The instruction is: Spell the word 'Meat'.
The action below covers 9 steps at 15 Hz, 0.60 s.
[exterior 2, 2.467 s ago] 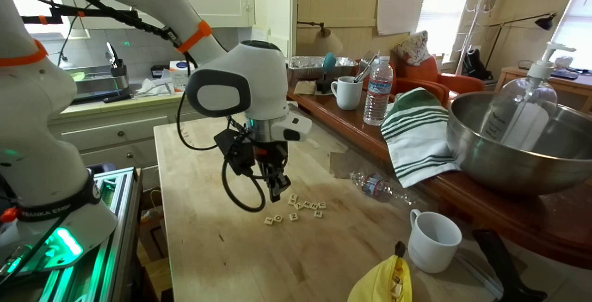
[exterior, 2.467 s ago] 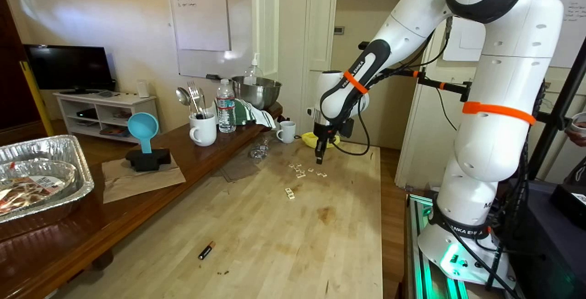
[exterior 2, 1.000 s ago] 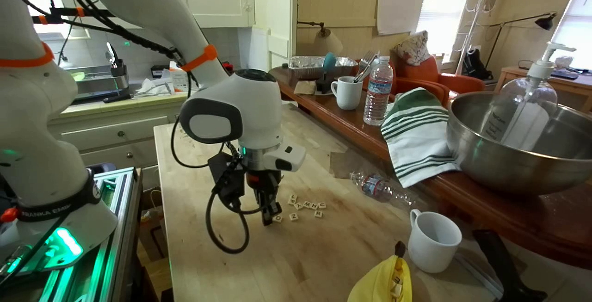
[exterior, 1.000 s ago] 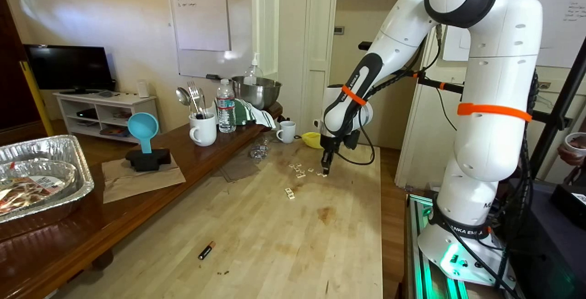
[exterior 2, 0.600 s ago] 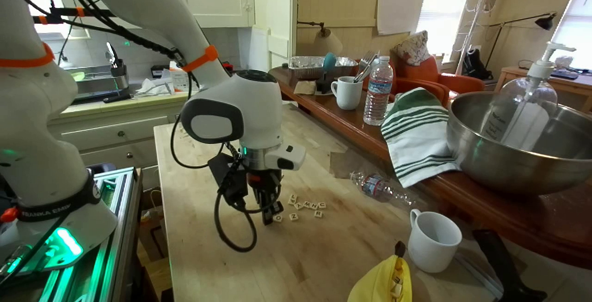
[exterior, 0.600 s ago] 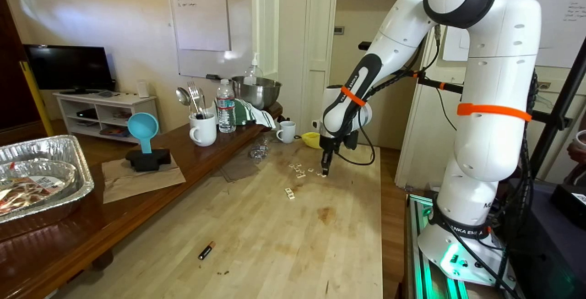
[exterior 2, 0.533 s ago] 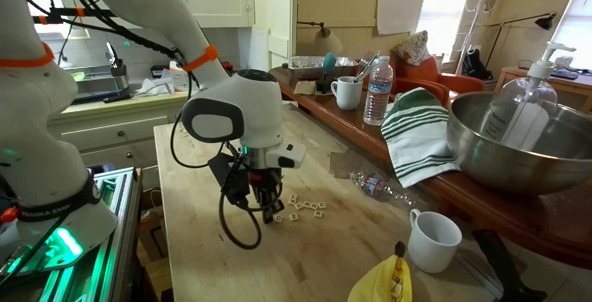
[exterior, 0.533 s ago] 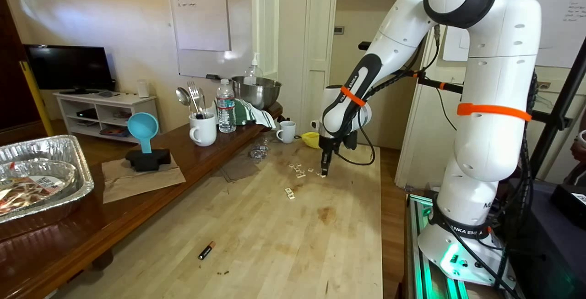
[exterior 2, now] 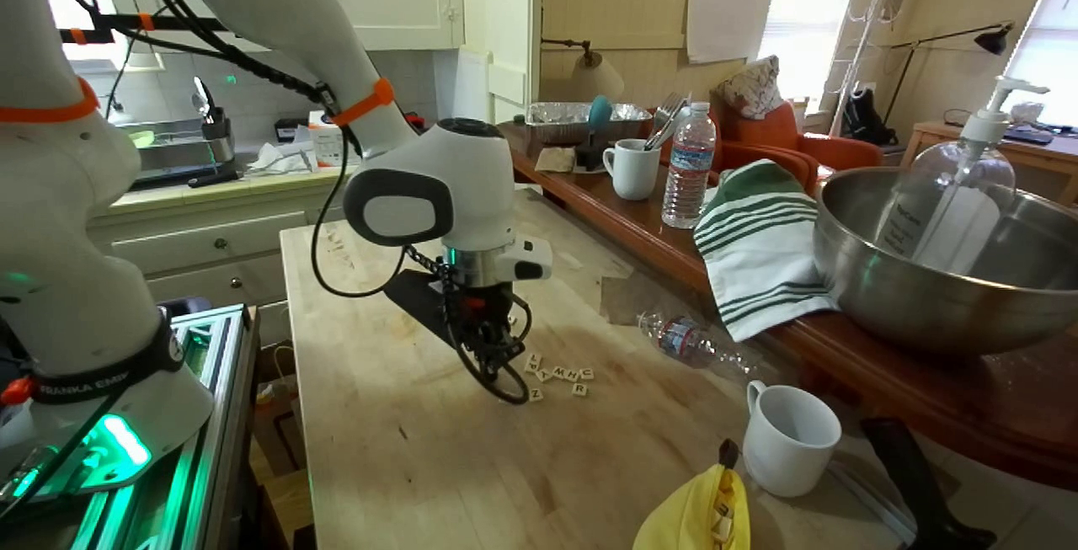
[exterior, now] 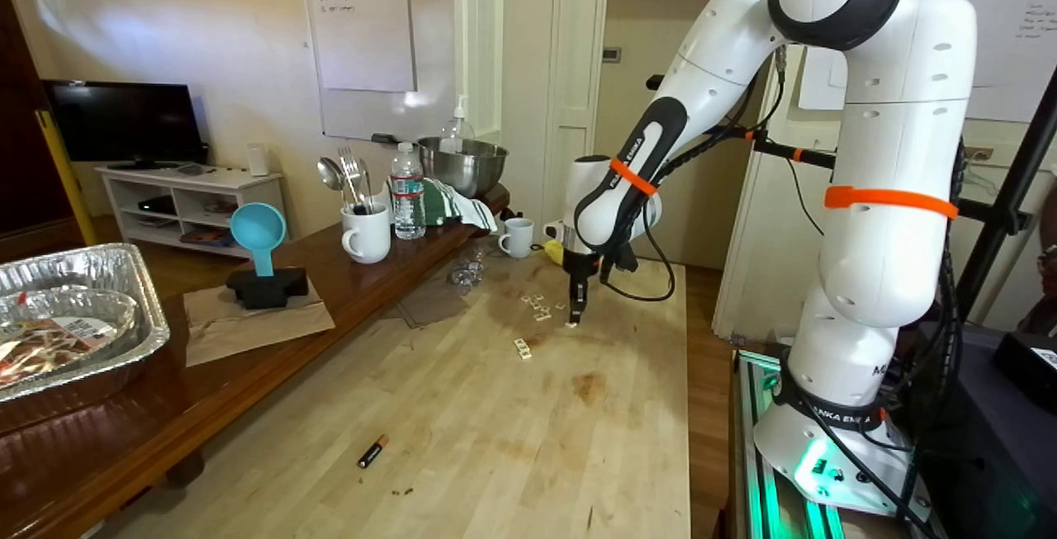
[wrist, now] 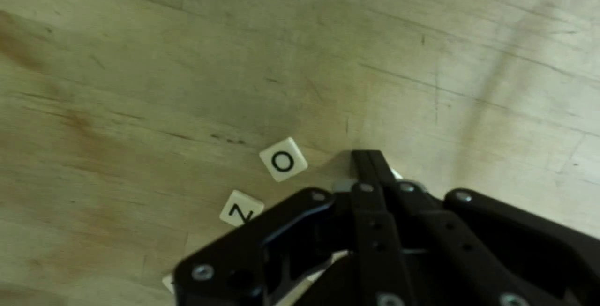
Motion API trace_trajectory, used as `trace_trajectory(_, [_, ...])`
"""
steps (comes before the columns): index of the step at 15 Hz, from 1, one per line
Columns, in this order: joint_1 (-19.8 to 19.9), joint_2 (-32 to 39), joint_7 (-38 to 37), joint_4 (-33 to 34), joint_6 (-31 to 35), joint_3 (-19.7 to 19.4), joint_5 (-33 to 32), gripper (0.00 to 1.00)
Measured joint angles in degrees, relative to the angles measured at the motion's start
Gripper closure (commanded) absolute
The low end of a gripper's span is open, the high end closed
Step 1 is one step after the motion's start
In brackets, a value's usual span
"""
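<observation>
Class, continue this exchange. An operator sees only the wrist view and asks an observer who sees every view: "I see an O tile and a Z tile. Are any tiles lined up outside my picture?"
Observer: Yes. In an exterior view, a short strip of tiles, its letters unreadable, lies apart from the loose tiles.
Operator: Are more pieces kept anywhere?
Observer: In an exterior view, pale pieces show in the opening of a yellow pouch.
Operator: Anything else lying out of my sight?
Observer: A battery lies on the table, in an exterior view.
</observation>
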<state>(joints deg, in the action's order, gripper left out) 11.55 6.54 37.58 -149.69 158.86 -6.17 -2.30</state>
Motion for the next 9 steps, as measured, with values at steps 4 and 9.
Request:
trace_trajectory(4, [-1.19,0.69,0.49,1.04,0.00,0.86,-3.71,1.00])
trace_trajectory(9, [-2.61,2.21,0.68,3.59,0.03,1.65,-7.96,1.00])
